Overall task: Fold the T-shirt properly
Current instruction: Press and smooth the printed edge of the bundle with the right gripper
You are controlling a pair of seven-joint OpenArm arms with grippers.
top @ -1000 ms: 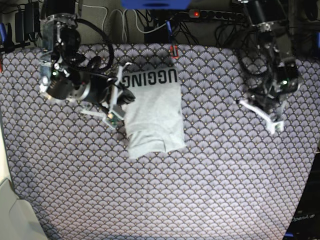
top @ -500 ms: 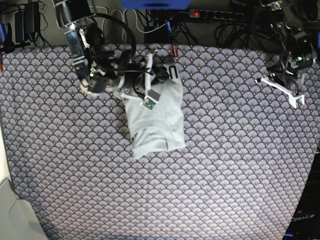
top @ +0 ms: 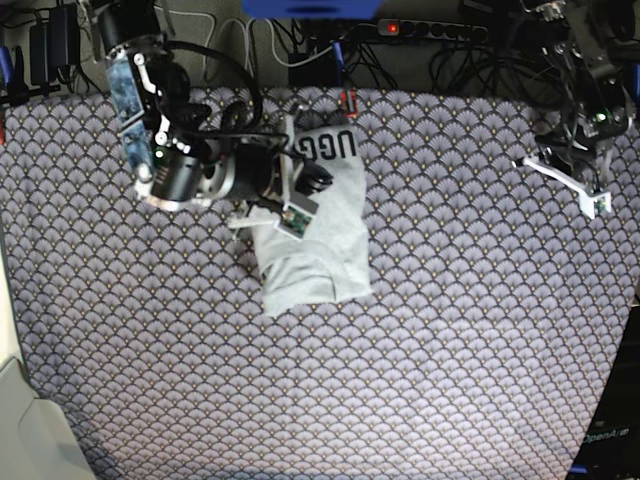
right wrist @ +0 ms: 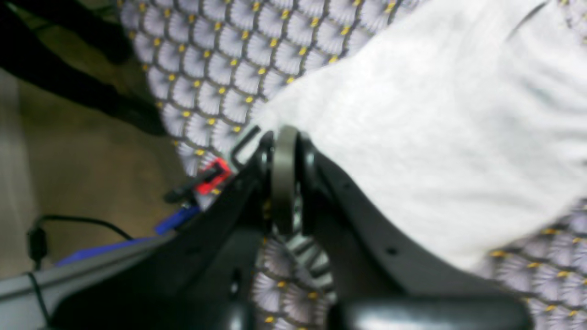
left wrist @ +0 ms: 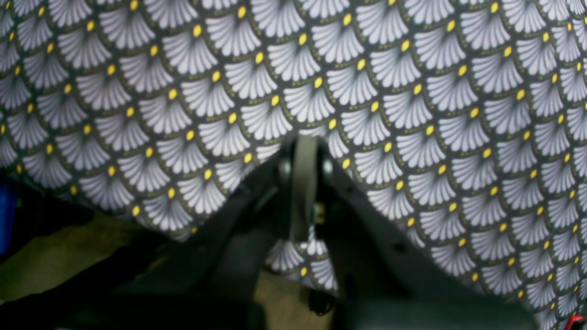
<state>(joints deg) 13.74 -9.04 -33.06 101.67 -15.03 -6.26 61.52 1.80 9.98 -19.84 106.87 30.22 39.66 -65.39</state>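
Right gripper (top: pixel 290 195) still over one T-shirt (top: pixel 320 250), lettering re-exposed.

Through the right wrist camera you see your right gripper (right wrist: pixel 284 183) from behind, its two dark fingers (right wrist: pixel 321 183) pressed together around a thin grey strip, with no gap between them. Just ahead of the tips and spreading to their right lies the T-shirt (right wrist: pixel 412 137), a broad expanse of plain light grey cloth; its near edge runs right up to the fingertips, though the blur keeps you from telling whether the fingers pinch any of it. Beyond the tips and to their left the tablecloth (right wrist: pixel 229 59) shows its fan pattern with yellow dots. Left of the fingers sits a small red clip (right wrist: pixel 212 178), with a blue strip (right wrist: pixel 176 220) just below it.
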